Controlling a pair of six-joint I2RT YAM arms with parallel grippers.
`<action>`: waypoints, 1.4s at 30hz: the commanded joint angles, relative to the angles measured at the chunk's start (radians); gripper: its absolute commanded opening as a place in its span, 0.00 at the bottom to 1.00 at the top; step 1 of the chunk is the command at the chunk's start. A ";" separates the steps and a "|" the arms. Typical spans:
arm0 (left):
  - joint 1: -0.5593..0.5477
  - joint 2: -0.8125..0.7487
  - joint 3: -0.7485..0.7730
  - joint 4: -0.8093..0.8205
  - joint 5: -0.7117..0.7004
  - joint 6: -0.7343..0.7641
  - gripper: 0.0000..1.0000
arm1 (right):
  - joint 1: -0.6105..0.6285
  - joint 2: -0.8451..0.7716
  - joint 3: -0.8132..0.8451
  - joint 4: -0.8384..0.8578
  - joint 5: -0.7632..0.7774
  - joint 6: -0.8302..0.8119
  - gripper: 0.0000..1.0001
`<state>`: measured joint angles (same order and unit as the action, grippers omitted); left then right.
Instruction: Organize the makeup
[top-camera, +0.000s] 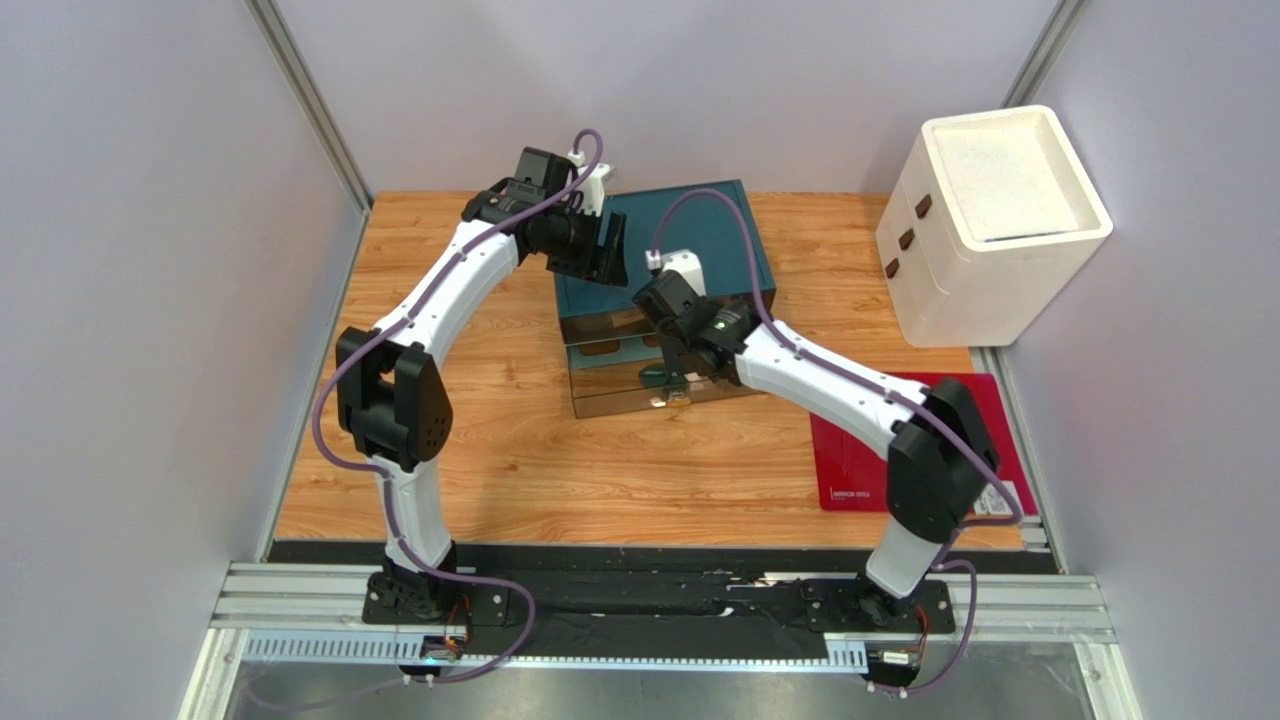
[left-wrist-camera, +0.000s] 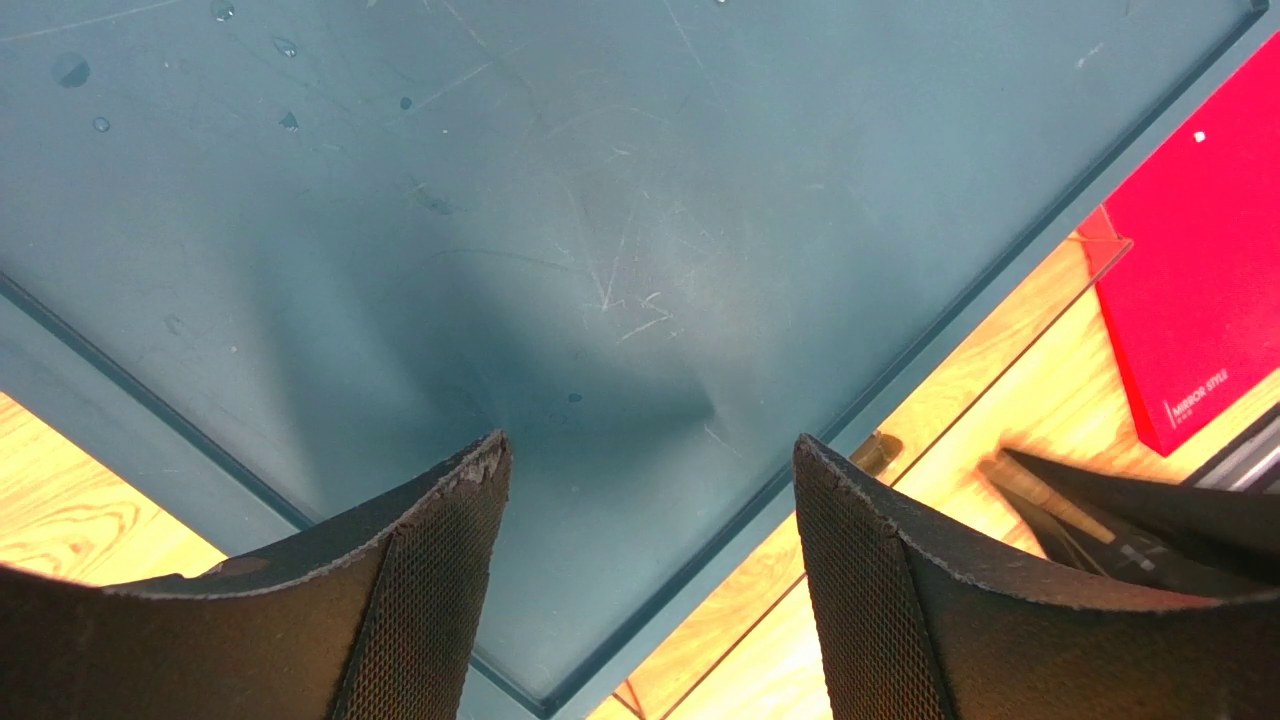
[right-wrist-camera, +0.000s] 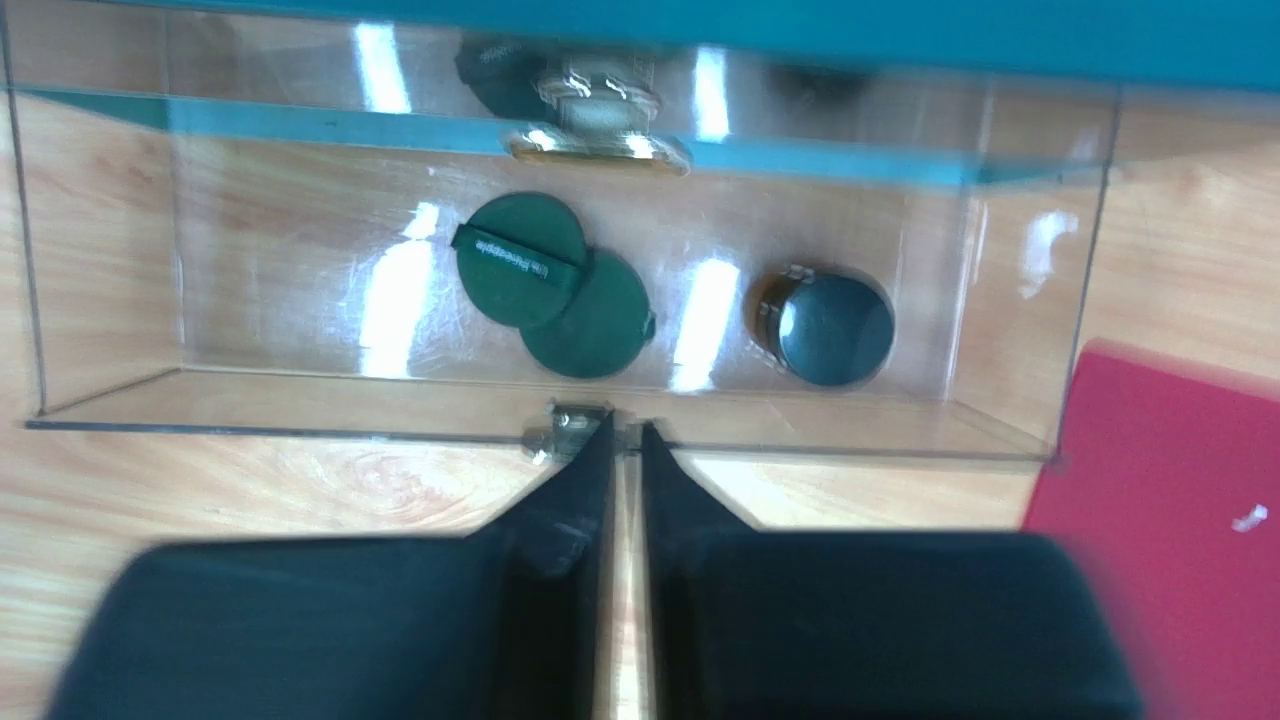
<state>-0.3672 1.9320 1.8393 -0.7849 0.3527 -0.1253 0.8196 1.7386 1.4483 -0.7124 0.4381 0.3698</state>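
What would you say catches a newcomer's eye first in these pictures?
The teal box mid-table, its clear drawer pulled out toward the arms, holding two overlapping dark green discs and a small dark jar. The right gripper, fingers nearly together, sits at the drawer's front edge, while the open left gripper hovers over the box's top.

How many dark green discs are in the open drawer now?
2. Both lie left of centre in the clear drawer, the labelled disc overlapping the plain disc to its lower right. Others may hide farther back.
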 joint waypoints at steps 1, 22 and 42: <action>0.005 0.067 -0.049 -0.149 -0.063 0.004 0.77 | -0.039 -0.163 -0.118 0.060 -0.004 0.148 0.00; 0.005 0.070 -0.054 -0.151 -0.066 0.013 0.77 | -0.395 -0.369 -0.681 0.392 -0.634 0.734 0.00; 0.005 0.050 -0.032 -0.171 -0.084 0.032 0.77 | -0.396 -0.008 -0.424 0.584 -0.561 0.905 0.00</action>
<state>-0.3683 1.9320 1.8423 -0.7883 0.3489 -0.1234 0.4286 1.6886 0.9459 -0.2325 -0.1577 1.2011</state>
